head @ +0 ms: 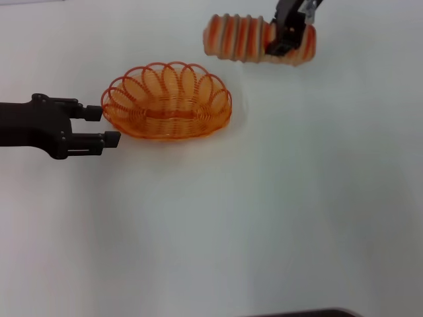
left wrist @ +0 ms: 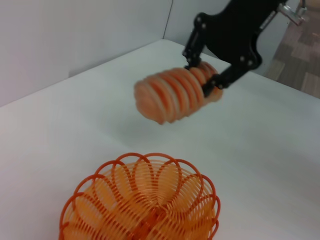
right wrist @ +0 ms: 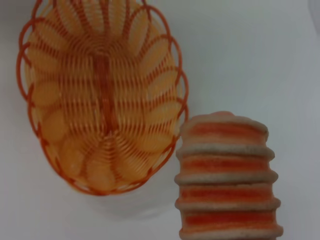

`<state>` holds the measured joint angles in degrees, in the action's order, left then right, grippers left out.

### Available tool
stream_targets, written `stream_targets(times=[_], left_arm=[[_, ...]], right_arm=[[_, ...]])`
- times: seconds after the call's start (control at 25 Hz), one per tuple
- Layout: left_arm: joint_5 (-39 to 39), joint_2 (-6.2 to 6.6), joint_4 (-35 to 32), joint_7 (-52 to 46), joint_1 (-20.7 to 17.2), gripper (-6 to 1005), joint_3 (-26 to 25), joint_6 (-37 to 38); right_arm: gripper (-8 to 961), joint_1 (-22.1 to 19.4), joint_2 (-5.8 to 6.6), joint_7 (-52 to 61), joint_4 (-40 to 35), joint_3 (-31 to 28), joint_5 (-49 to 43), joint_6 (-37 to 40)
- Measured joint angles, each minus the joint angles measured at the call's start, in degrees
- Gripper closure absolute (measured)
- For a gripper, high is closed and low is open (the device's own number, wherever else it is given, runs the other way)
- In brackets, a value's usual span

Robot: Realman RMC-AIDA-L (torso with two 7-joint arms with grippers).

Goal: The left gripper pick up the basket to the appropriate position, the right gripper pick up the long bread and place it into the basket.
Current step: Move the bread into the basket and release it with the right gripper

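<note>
White tabletop (head: 277, 218): right gripper (head: 284, 41) clamps the long bread (head: 241, 38) aloft, basket (head: 166, 100) below-left of it, long axes roughly parallel; left gripper (head: 106, 125) open, empty, beside basket's end.

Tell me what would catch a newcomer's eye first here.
Most striking is the long bread, clamped near one end by the right end effector over the far side of the white table; the left wrist view shows it lifted clear. Next comes the empty orange basket resting left of centre, with the open left end effector just beside its left end, not touching it.
</note>
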<state>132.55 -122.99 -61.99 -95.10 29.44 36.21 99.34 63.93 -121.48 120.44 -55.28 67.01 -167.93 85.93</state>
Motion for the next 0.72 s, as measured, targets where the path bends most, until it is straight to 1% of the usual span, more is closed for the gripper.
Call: stream_targets(times=[0.4, 0.6, 0.72], left_arm=[[0.1, -0.09, -0.9, -0.1, -0.4, 357, 0.1, 0.6], [0.0, -0.15, -0.9, -0.1, -0.2, 357, 0.3, 0.7], [0.0, -0.16, -0.9, -0.3, -0.1, 358, 0.3, 0.7]], right_arm=[[573, 0.7, -0.08, -2.0, 0.1, 4.8, 4.5, -4.5], [578, 0.7, -0.08, -2.0, 0.2, 8.6, 8.8, -5.6], [580, 0.7, -0.07, -2.4, 0.3, 9.3, 11.4, -5.7]])
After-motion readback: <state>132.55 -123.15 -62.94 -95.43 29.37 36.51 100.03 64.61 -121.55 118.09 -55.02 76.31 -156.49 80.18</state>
